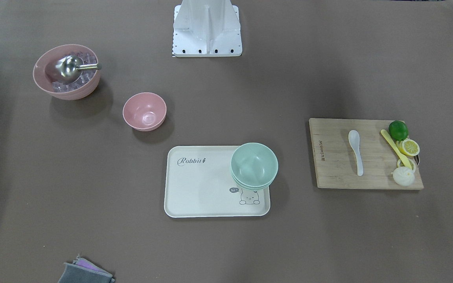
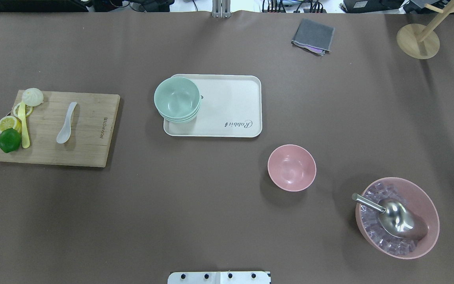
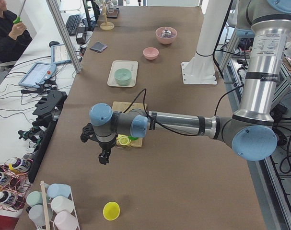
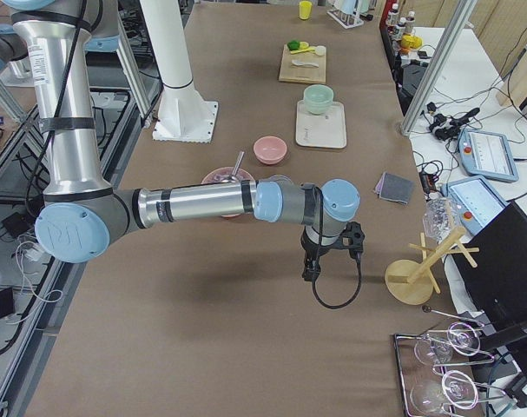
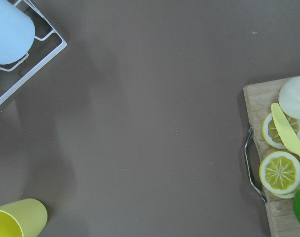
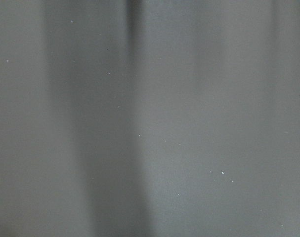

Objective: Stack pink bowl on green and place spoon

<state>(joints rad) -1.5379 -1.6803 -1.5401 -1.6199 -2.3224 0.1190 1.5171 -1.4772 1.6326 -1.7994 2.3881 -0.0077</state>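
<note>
On the tray [image 1: 195, 184] sit green bowls [image 1: 254, 164] — pink bowl [image 1: 144, 111] and spoon [image 1: 356, 151] apart.

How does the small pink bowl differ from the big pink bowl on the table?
The small pink bowl is clearly smaller than the big pink bowl. The small one is empty; the big one holds clear ice cubes and a metal scoop. The small one stands nearer the tray; the big one sits closer to the robot. Both are pink, upright, and rest on the table.
</note>
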